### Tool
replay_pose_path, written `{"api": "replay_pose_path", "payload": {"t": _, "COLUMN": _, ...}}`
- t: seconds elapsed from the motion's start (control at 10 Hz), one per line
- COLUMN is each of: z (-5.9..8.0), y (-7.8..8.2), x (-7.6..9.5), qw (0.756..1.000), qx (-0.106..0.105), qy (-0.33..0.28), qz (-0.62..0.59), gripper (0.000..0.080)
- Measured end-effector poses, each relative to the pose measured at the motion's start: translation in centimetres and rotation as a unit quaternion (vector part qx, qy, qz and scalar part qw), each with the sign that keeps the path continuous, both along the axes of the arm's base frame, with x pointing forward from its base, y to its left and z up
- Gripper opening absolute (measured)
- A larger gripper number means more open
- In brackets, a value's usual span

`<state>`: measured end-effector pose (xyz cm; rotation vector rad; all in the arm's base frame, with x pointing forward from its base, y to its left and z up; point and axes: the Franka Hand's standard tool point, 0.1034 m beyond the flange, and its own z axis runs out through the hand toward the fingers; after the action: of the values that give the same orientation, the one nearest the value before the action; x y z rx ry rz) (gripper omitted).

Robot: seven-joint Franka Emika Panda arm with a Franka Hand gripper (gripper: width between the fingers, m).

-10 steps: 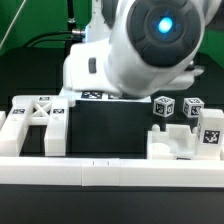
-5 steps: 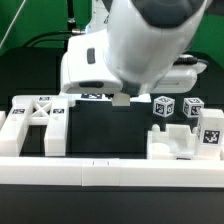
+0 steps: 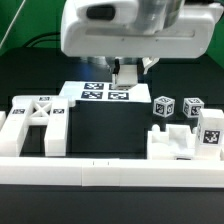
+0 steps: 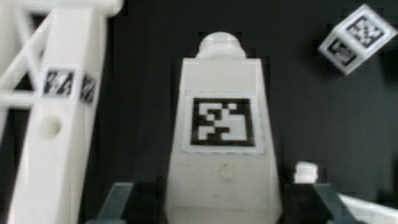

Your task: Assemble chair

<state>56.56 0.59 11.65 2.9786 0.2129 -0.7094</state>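
Housing of the arm (image 3: pixel 120 25) hides the far bench (image 3: pixel 110 135); closed jaws grip a tagged leg (image 4: pixel 217 130), its base cropped.

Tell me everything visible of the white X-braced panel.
The chunky white X-braced panel looks like matte plastic: a thick frame with two crossing bars and dark gaps between. Small black-and-white square tags sit on its upper face. It rests at the exterior view's left, behind the long white front rail; contact is unclear. The claw is away from it, not touching.
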Motion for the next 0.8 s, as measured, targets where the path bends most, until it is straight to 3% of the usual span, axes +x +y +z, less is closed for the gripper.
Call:
{"api": "replay_pose_path", "payload": {"t": 0.3, "z": 0.0, "y": -0.2, "x": 1.1, "qw": 0.993, "qx": 0.015, "qy": -0.113, "qz": -0.004, "gripper": 0.0285}}
{"api": "replay_pose_path", "payload": {"t": 0.5, "z": 0.6, "y": 0.6, "x": 3.2, "qw": 0.983, "qx": 0.034, "qy": -0.178, "qz": -0.036, "gripper": 0.0285}}
{"api": "replay_pose_path", "payload": {"t": 0.8, "z": 0.5, "y": 0.3, "x": 4.2, "qw": 0.959, "qx": 0.033, "qy": -0.279, "qz": -0.03, "gripper": 0.0285}}
